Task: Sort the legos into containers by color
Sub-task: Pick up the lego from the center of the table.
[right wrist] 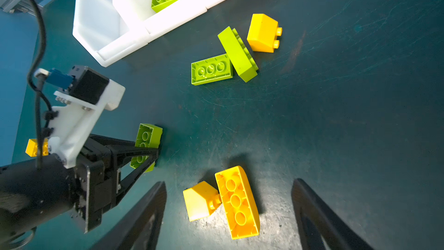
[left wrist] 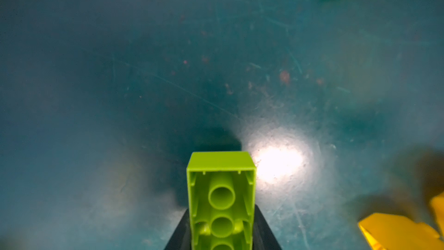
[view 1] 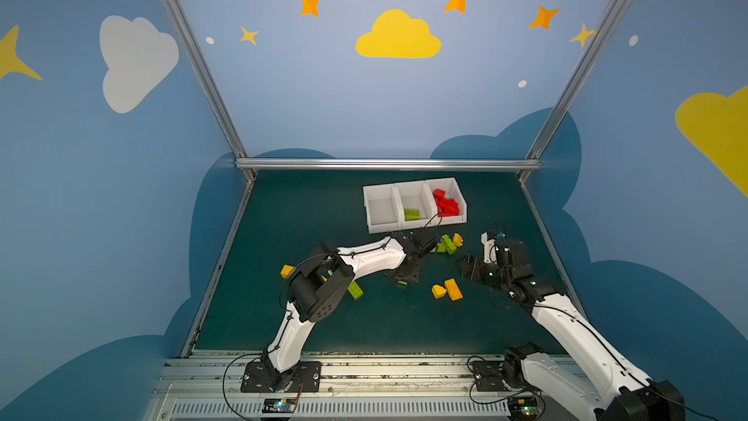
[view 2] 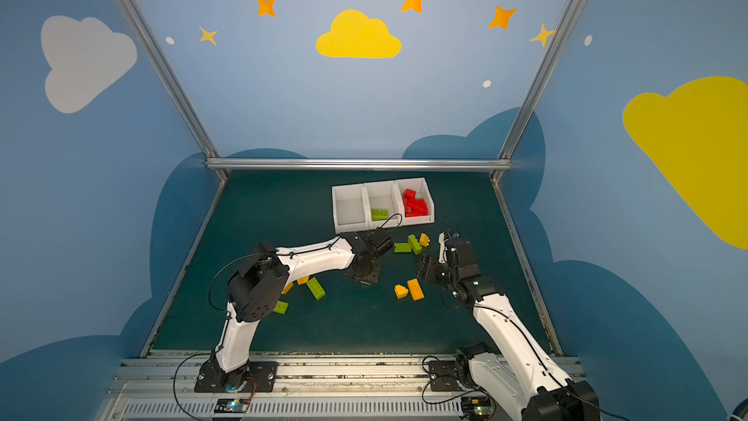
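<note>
My left gripper [left wrist: 221, 227] is shut on a lime green lego [left wrist: 221, 164], whose hollow underside faces the wrist camera, low over the mat. The right wrist view shows the same green lego [right wrist: 147, 138] clamped between the left fingers [right wrist: 144, 152]. My right gripper [right wrist: 228, 183] stands open above a yellow brick [right wrist: 237, 203] and a yellow sloped piece [right wrist: 200, 200], touching neither. Three white containers sit in a row at the back: the left bin [view 1: 380, 212] is empty, the middle bin [view 1: 417, 196] holds a green brick [view 1: 412, 214], and the right bin [view 1: 453, 186] holds red legos [view 1: 447, 204].
Two green bricks [right wrist: 211, 69] and a yellow sloped piece [right wrist: 262, 32] lie just in front of the bins. Under the left arm lie another green brick [view 2: 315, 288], a green one [view 2: 280, 306] and a yellow one [view 1: 286, 270]. Metal rails edge the mat.
</note>
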Controlling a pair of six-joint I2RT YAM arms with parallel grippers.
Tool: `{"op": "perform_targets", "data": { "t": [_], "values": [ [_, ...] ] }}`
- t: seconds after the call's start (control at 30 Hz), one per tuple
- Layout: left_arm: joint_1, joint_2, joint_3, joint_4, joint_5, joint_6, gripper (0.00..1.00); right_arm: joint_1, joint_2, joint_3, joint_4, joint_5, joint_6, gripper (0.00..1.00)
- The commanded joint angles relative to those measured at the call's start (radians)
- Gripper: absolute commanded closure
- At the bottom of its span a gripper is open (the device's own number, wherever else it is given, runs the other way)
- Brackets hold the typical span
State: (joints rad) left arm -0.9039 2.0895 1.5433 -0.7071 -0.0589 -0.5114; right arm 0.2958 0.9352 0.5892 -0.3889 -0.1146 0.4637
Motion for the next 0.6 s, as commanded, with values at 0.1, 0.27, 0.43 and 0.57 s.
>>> {"op": "perform_targets", "data": {
  "t": [0.1,0.27,0.43,0.57],
  "values": [
    [0.015,0.000,0.064,-0.040,-0.017,0.027,0.73,-0.003,-0.012,-0.020,0.019,-0.001,-0.008,0.20],
    [0.065,-0.013,0.147,-0.048,0.009,0.063,0.73,-0.002,-0.003,-0.026,0.036,-0.016,-0.008,0.20],
    [0.117,0.013,0.290,-0.067,0.022,0.122,0.73,-0.001,0.016,-0.023,0.046,-0.032,-0.011,0.20],
    [0.170,0.074,0.447,-0.097,0.039,0.149,0.73,-0.001,0.027,-0.019,0.047,-0.043,-0.018,0.20]
  ]
}}
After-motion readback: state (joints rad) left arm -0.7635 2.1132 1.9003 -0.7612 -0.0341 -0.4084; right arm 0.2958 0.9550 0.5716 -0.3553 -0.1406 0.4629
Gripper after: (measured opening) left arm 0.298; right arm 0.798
